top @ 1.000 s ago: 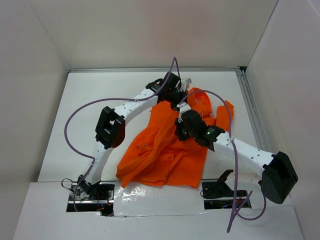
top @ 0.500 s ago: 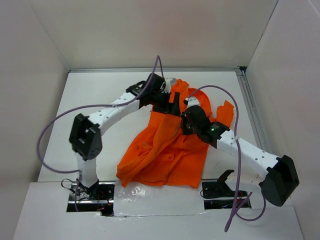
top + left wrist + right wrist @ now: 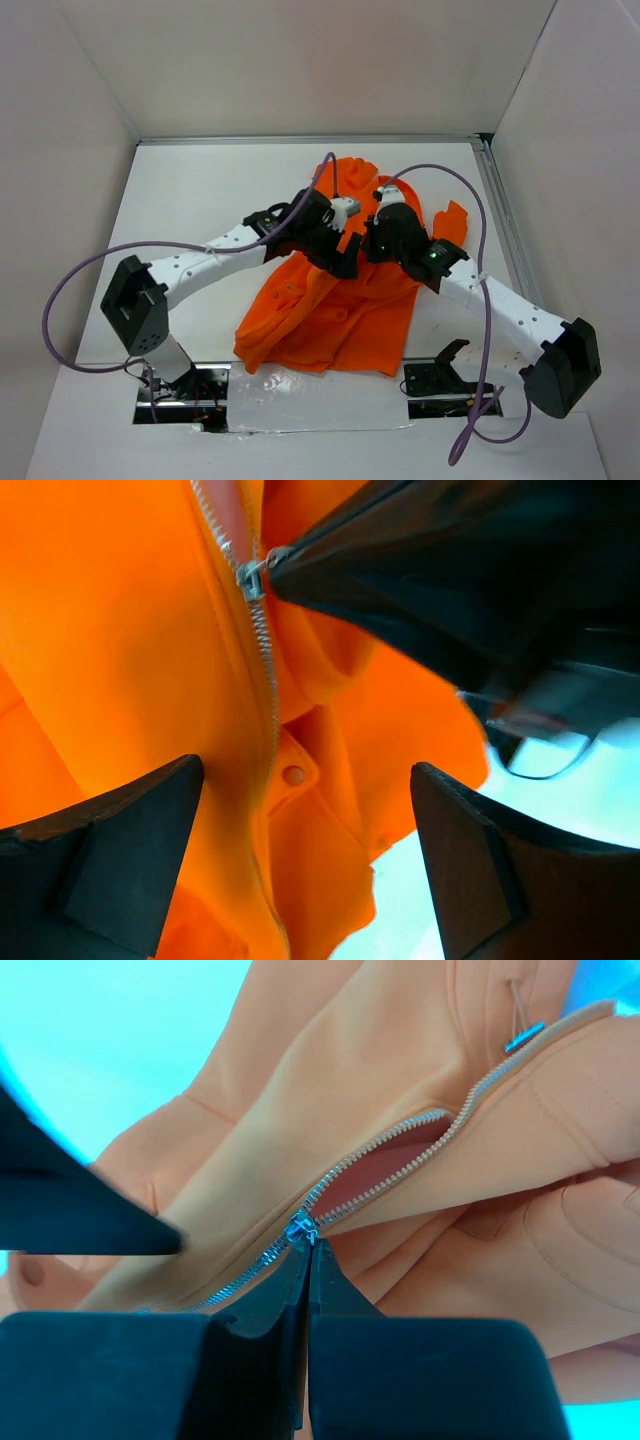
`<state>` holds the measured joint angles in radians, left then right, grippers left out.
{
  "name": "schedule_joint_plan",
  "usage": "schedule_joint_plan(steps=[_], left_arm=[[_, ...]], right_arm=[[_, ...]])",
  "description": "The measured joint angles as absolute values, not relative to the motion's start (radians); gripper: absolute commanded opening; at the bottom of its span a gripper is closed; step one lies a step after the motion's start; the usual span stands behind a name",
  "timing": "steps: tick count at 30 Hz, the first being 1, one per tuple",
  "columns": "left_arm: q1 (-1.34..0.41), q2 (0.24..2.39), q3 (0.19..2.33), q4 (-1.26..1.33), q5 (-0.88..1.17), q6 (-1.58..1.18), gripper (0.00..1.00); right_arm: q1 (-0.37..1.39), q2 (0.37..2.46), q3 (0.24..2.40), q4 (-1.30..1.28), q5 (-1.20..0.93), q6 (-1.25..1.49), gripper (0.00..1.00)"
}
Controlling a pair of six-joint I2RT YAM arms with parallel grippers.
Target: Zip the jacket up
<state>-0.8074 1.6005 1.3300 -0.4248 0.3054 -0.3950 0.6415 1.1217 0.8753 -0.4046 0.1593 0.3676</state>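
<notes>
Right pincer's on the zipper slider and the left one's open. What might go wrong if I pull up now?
1. The left pincer is open and holds nothing, so the jacket may just drag along with the slider instead of zipping.
2. The right pincer grips the slider with only its very tips, so it may slip off.
3. The unzipped teeth ahead gape over folded fabric, which may jam.

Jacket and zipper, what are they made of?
The jacket looks like soft, matte orange cloth, because it folds and wrinkles. The zipper looks like shiny silver metal, going by its glinting teeth, though it could be coated plastic.
</notes>
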Motion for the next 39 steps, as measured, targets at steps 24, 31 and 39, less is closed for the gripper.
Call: schedule_joint_plan(steps=[24, 31, 39], left_arm=[[-0.862, 1.434, 1.154, -0.309, 0.058, -0.554, 0.0], [-0.878, 1.381, 1.003, -0.238, -0.062, -0.66, 0.0], [-0.896, 1.356, 0.944, -0.271, 0.062, -0.711, 0.0]], right_arm=[[0.476, 1.586, 1.307, -0.612, 0.154, 0.438, 0.0], [0.45, 1.886, 1.625, -0.868, -0.063, 0.44, 0.0], [0.443, 1.579, 1.234, -0.706, -0.094, 0.383, 0.0]])
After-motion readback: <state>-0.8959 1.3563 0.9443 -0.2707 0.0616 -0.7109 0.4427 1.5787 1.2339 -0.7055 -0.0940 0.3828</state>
